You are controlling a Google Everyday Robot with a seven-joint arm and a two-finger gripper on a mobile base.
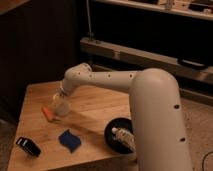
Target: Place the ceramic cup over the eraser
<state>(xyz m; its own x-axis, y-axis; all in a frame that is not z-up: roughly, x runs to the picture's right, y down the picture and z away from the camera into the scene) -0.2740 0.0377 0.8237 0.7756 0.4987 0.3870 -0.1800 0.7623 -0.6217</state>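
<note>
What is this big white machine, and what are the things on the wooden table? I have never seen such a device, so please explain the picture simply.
The big white shape is a robot arm; the robot has only this one arm, on a mobile base. There is one picture, looking down past the arm onto the light wooden table. Where the camera is fixed I cannot say.

The arm reaches to the left. At its tip, the two-finger gripper is at the small plain white ceramic cup. Whether it grips the cup is not clear.

Beside the cup lies a small orange piece. Nearer the front edge lie a blue wavy-edged pad and, at the left corner, the small black rectangular eraser. A black round bowl stands by the arm, with something pale inside.
</note>
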